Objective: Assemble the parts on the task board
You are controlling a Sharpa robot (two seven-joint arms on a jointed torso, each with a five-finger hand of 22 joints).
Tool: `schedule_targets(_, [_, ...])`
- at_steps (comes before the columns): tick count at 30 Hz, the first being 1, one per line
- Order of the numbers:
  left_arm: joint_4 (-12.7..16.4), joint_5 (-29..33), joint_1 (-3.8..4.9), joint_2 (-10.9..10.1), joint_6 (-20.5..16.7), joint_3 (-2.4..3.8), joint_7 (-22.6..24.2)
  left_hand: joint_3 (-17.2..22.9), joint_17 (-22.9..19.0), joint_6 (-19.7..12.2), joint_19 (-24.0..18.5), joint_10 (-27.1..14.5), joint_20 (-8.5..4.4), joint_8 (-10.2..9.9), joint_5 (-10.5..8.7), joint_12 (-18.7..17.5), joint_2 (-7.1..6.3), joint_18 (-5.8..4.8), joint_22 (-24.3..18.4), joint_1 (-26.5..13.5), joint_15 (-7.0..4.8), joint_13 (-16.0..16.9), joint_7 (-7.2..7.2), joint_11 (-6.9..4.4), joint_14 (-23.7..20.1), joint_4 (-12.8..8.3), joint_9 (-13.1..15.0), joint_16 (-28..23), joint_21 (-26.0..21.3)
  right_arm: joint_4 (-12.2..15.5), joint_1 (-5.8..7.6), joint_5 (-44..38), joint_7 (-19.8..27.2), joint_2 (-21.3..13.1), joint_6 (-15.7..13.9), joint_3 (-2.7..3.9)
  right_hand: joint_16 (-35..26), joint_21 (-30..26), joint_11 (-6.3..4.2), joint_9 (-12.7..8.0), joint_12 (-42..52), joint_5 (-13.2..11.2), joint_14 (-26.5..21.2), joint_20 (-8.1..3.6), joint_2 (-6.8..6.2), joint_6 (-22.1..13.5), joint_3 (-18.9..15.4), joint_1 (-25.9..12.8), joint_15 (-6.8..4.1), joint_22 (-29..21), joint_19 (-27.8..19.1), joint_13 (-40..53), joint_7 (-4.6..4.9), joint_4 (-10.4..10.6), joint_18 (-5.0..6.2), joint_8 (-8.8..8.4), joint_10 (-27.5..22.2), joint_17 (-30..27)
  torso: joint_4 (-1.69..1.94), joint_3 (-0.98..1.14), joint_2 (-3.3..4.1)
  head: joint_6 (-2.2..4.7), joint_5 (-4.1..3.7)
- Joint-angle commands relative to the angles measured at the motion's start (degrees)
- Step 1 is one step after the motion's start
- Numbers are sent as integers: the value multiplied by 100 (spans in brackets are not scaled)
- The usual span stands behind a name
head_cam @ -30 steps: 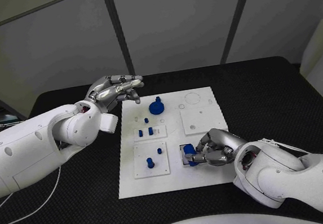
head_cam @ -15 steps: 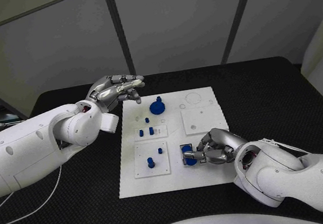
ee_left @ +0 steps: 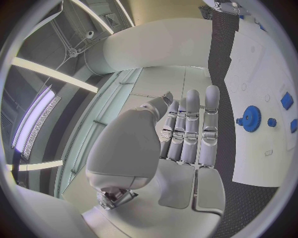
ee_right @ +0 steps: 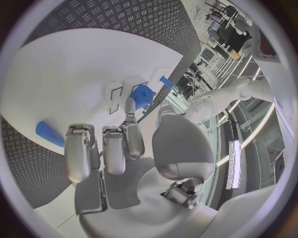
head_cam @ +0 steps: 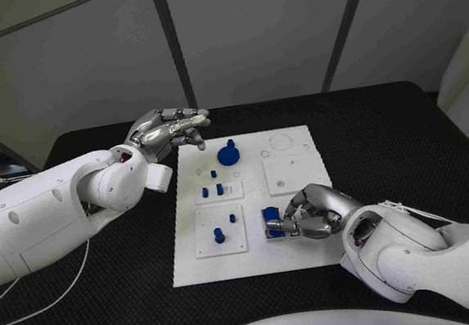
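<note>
The white task board (head_cam: 307, 251) lies in the middle of the black table. My right hand (head_cam: 312, 212) rests over the board's near right part, its fingers curled on a blue block part (head_cam: 273, 222) that touches the board. In the right wrist view the same blue block (ee_right: 144, 95) sits between a fingertip and the thumb of my right hand (ee_right: 121, 148). My left hand (head_cam: 167, 129) hovers above the board's far left corner, fingers straight and holding nothing. The left wrist view shows that hand (ee_left: 186, 141) beside the board (ee_left: 260, 69) and a blue gear (ee_left: 251, 118).
A blue gear (head_cam: 228, 155) stands at the far side of the board. Small blue pegs (head_cam: 211, 191) stand in a raised tile at mid left, and another peg (head_cam: 218, 234) stands in the near left tile. Black table (head_cam: 397, 130) surrounds the board.
My right hand has shifted slightly to the left and away from me with the blue block in its fingers. The left hand has stayed almost still.
</note>
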Motion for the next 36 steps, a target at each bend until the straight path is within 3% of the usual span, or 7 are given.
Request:
schedule_targets(1, [1,-5,9,-2,79,4,8,-6,-6,-50,-35,-30,-4,-23,15,21,38,328,-8,3,29,-6,3,2,-3,-4,-5,-26,-22,90,5,-160,347,-57,-143,0,-4,20,-34,33,51,42,535,-51,8,-8,20,209,-29,1265,436,555,-36,-23,-102,42,19,1215,-3,1,-3,-3,-1])
schedule_targets(10, [-7,-5,8,-2,92,-1,0,-6,-6,-50,-35,-30,-4,-23,15,21,38,328,-8,3,29,-6,3,2,-3,-4,-5,-26,-22,191,5,-225,394,-256,126,-1,4,38,-53,134,75,273,539,-68,184,8,80,939,-46,1288,450,591,-55,-240,-108,70,37,1233,8,-6,-5,-5,3])
schedule_targets(19, [-5,-5,8,-1,101,-7,-14,-2,-11,-50,-38,-35,-3,-21,14,23,41,327,-9,-4,31,-7,5,4,-5,-2,-5,-27,-22,110,5,-254,305,-228,224,0,3,39,-65,183,75,422,539,-74,450,36,79,1059,-53,1291,451,601,-67,-179,-109,86,44,1232,12,-4,4,-4,9])
schedule_targets(31, [0,-5,8,-3,116,-11,-30,-2,-11,-50,-38,-35,-3,-21,14,23,41,327,-9,-4,31,-7,5,4,-5,-2,-5,-27,-22,-111,7,-270,155,-31,465,4,-7,23,-78,224,51,374,534,-84,507,23,55,1310,-66,1276,440,596,-84,-255,-104,92,35,1214,6,-9,2,-30,32])
schedule_targets(36, [1,-5,8,-7,125,-11,-39,0,-14,-52,-39,-39,-2,-21,14,23,41,327,-9,-5,31,-7,6,5,-5,-2,-5,-27,-21,-153,7,-289,135,27,499,5,-5,22,-87,253,76,204,536,-93,497,30,30,1521,-74,1277,440,618,-92,-368,-104,104,49,1220,10,-7,2,-44,45])
